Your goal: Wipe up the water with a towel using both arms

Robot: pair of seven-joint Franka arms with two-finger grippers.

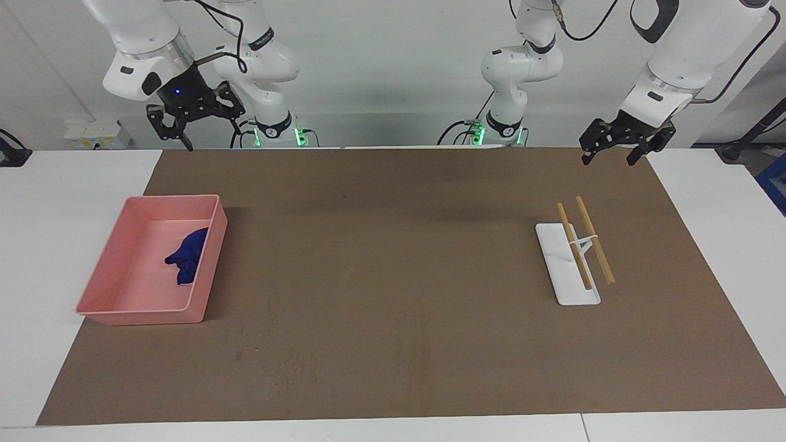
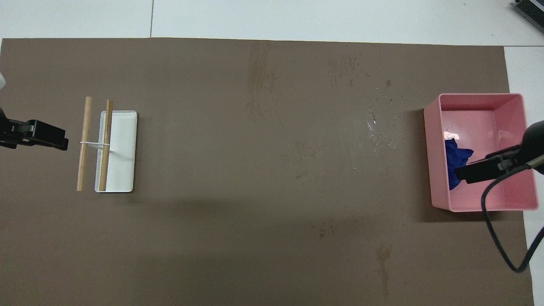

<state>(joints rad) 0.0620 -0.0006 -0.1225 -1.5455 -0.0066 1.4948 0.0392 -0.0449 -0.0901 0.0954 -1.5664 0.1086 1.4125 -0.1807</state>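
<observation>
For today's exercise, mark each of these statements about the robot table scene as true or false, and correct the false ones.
1. The blue towel lies in the pink bin. True.
2. The right gripper holds the towel. False: it is open, empty and raised near the robots' edge of the mat.
3. Two wooden sticks rest across the white tray. True.
4. The left gripper is shut on a stick. False: it hangs open and apart from the sticks.
5. The water is inside the bin. False: the droplets lie on the brown mat beside the bin.
</observation>
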